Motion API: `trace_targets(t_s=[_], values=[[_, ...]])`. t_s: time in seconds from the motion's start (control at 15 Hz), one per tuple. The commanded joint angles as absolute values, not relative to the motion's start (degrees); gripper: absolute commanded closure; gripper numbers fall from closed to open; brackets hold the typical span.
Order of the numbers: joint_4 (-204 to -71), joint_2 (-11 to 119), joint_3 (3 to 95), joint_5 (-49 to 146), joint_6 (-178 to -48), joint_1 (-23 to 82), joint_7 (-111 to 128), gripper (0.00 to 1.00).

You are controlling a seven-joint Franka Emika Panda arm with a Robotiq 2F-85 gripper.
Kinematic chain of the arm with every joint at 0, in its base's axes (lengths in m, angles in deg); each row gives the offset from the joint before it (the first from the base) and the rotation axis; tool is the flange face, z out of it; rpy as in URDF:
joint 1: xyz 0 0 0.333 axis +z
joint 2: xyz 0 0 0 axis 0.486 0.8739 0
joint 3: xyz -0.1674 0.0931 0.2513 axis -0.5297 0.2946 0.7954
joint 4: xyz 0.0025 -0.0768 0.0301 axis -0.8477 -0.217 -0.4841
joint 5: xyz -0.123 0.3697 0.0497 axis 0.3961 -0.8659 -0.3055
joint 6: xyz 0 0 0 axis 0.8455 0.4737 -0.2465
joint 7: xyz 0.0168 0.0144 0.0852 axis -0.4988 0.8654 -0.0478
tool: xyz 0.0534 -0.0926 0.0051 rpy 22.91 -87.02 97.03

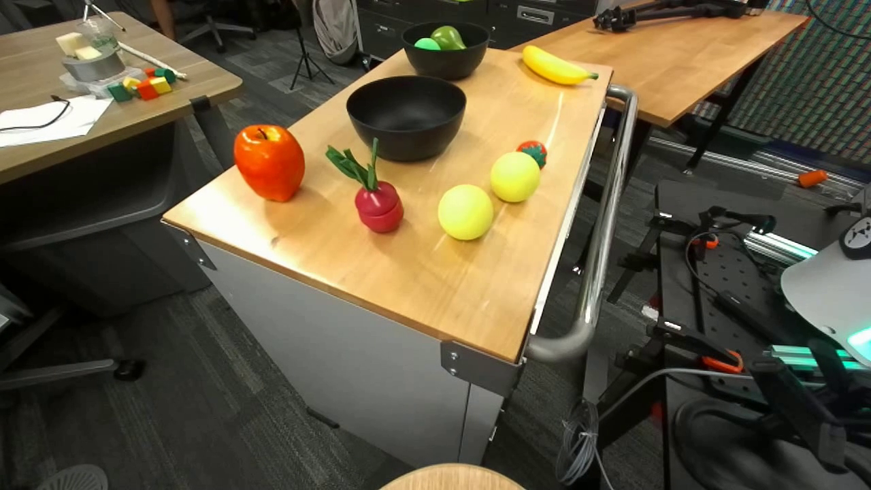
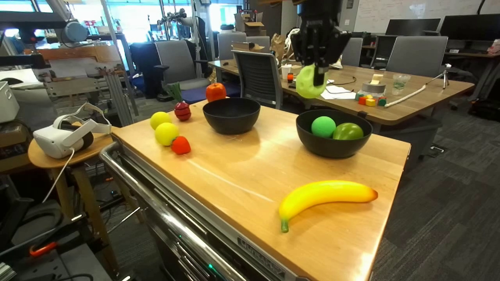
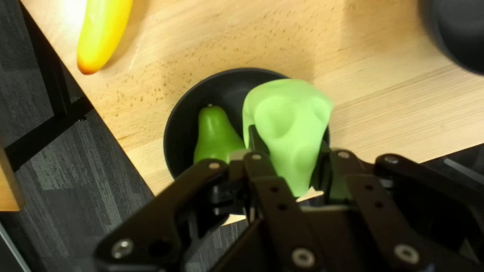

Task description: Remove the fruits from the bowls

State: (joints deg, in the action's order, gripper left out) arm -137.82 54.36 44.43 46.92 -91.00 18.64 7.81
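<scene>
Dimpled pale green fruit (image 3: 289, 107) hangs above the right black bowl (image 2: 334, 151) in an exterior view, and your hand (image 3: 289, 151) has its fingers (image 3: 258, 141) closed against both sides, parted by the fruit's width. In that bowl, a green pear (image 2: 347, 132) and green ball (image 2: 323, 127) lie side by side. On the counter (image 2: 242, 168), the banana (image 2: 328, 192) lies near, the strawberry (image 2: 181, 145) and two yellow balls (image 2: 166, 134) left, the red apple (image 2: 216, 92) beyond the left bowl (image 2: 231, 123).

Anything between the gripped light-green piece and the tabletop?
In the wrist view, the black bowl lies beneath the light-green piece, green pear inside; sideways toward the banana, nothing visible stands in the way.
</scene>
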Motion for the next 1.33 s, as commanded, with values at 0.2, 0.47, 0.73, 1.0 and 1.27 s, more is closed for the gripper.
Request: trace_targets(t_s=[0.2, 0.47, 0.73, 1.0, 1.27], values=[[-155.7, 44.5, 46.8, 42.2, -93.1, 21.7, 6.7, 0.95], [-159.9, 47.2, 46.6, 39.1, -96.4, 21.7, 4.5, 0.95], [-162.0, 47.9, 46.4, 37.9, -98.3, 21.7, 4.2, 0.55], [-162.9, 43.1, 45.6, 43.9, -97.7, 22.6, 1.9, 0.25], [-161.5, 38.0, 45.5, 53.6, -101.4, 22.3, -2.5, 0.0]])
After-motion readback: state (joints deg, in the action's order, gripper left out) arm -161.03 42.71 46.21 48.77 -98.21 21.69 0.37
